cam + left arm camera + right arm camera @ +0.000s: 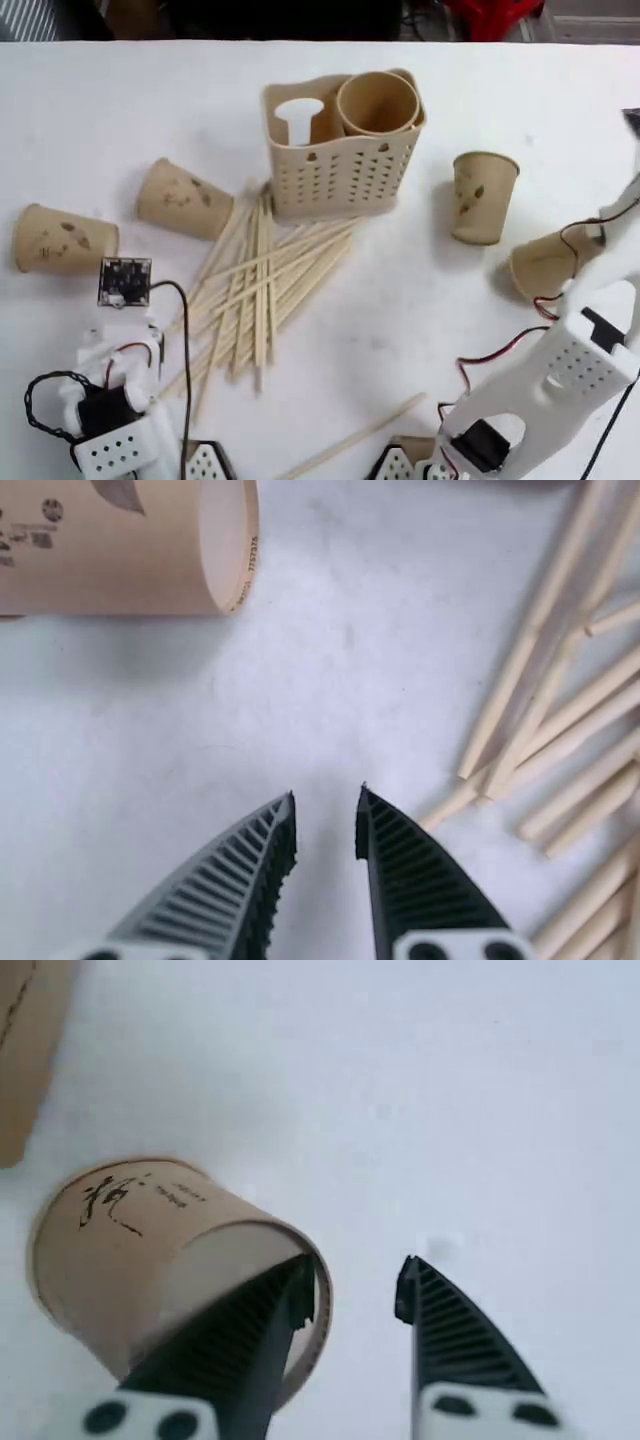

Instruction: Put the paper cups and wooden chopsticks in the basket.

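The basket (340, 170) stands upright at the far middle of the tabletop (120, 100), with an inner cup (378, 102) standing mouth-up in its right compartment. The chopsticks (262, 285) lie fanned in a loose pile on the tabletop just in front of the basket, toward its left corner, their far ends reaching close to its foot. A stray chopstick (350, 440) lies well apart from the pile, near the front edge between my two arm bases. Outside the basket I count four more cups. A cup (483, 195) lies on its side to the right of the basket, apart from it. A right cup (543, 263) lies on its side just beside that one, nearer my right arm. A mid-left cup (185, 198) lies on its side beside the far edge of the pile, and a far-left cup (65, 240) lies on its side farther out. My right gripper (352, 1285) sits at the right cup's mouth, its fingers narrowly apart, one across the opening and one outside, with the rim between them and not pinched. My left gripper (325, 820) hangs over bare tabletop between the far-left cup and the chopsticks, fingers a narrow gap apart, holding nothing.
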`<action>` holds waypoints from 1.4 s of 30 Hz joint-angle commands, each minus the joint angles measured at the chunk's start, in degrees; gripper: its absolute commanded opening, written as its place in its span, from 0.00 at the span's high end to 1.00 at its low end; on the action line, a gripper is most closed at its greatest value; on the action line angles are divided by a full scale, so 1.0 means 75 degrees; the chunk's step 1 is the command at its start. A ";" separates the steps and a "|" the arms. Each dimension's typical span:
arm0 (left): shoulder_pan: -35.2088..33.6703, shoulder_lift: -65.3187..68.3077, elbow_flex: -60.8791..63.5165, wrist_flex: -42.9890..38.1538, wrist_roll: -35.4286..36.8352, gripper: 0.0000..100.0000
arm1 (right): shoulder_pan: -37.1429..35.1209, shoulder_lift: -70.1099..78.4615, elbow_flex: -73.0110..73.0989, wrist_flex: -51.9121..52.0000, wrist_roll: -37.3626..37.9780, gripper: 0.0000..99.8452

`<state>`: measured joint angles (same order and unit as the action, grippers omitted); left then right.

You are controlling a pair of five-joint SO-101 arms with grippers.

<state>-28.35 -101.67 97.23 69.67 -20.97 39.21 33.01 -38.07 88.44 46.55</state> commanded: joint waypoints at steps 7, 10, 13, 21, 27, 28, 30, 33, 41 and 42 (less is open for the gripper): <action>-0.0029 0.0029 0.0000 0.0047 -0.0094 0.88 | 0.0885 0.1026 -0.2192 -0.0018 0.0516 0.84; -0.0029 0.0029 0.0000 0.0047 -0.0094 0.88 | 0.1073 0.1037 -0.3048 0.0006 0.0504 0.84; -0.0029 0.0029 0.0000 0.0047 -0.0094 0.88 | 0.1178 0.0979 -0.4220 0.0275 0.0504 0.84; -0.0029 0.0029 0.0000 0.0047 -0.0094 0.88 | 0.1002 0.1014 -0.6037 0.1377 0.0504 0.84; -0.0029 0.0029 0.0000 0.0047 -0.0094 0.88 | 0.0662 0.0944 -0.4548 0.1377 0.0539 0.84; -0.0029 0.0029 0.0000 0.0047 -0.0094 0.88 | 0.0580 0.0932 -0.4290 0.1377 0.0539 0.84; -0.0018 0.0029 0.0000 0.0047 -0.0094 0.88 | 0.0440 0.0756 -0.3821 0.1389 0.0504 0.84; -0.0018 0.0029 0.0000 0.0047 -0.0094 0.88 | 0.0240 0.0053 -0.2790 0.1401 0.0504 0.84; -0.0018 0.0029 0.0000 0.0047 -0.0094 0.88 | -0.0358 -0.2878 0.0949 0.0944 0.0774 0.84; -0.0018 0.0029 0.0000 0.0047 -0.0094 0.88 | -0.0322 -0.3112 0.1407 0.0662 0.0973 0.84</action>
<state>-28.35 -101.67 97.23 69.67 -20.97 37.36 20.79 -38.86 98.20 50.33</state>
